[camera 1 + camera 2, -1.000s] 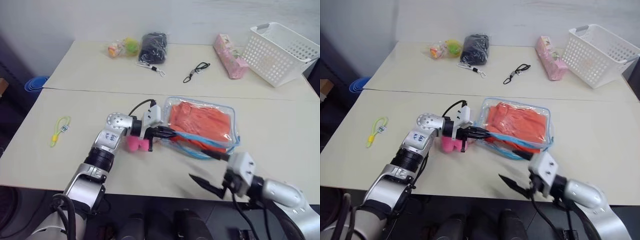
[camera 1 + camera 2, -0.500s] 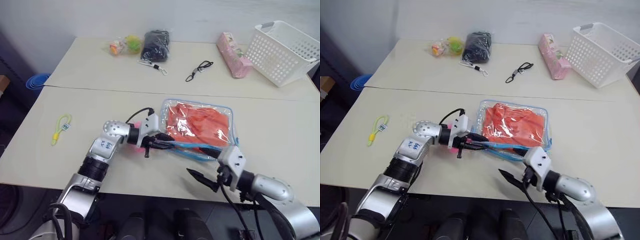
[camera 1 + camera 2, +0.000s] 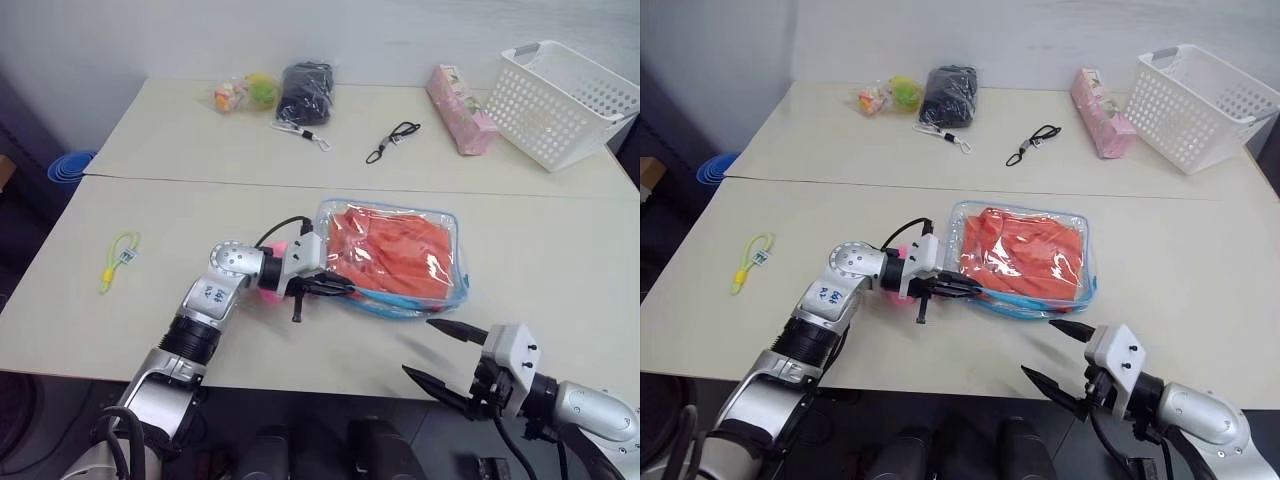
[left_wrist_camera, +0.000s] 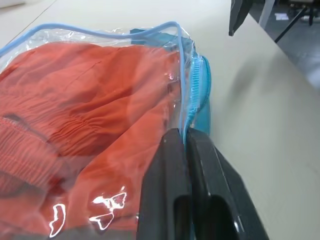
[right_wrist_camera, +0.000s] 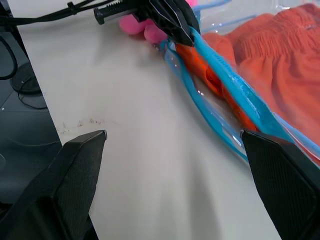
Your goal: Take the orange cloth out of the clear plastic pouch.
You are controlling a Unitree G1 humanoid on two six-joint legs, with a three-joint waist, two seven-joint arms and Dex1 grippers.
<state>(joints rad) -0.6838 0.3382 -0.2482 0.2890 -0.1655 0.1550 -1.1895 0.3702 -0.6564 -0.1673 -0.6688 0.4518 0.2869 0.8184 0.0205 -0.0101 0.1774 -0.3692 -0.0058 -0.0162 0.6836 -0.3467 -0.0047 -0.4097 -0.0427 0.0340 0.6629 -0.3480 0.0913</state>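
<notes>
On the table [image 3: 560, 250] there were one clear plastic pouch [image 3: 440, 225] holding one orange cloth [image 3: 395, 250] — also one white basket [image 3: 565, 100] and two cords — one black [image 3: 392, 142], one yellow [image 3: 120, 258].

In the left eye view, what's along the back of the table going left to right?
Small bag of yellow and orange toys → black bundle in clear wrap → black cord loop → pink packet → white mesh basket.
</notes>
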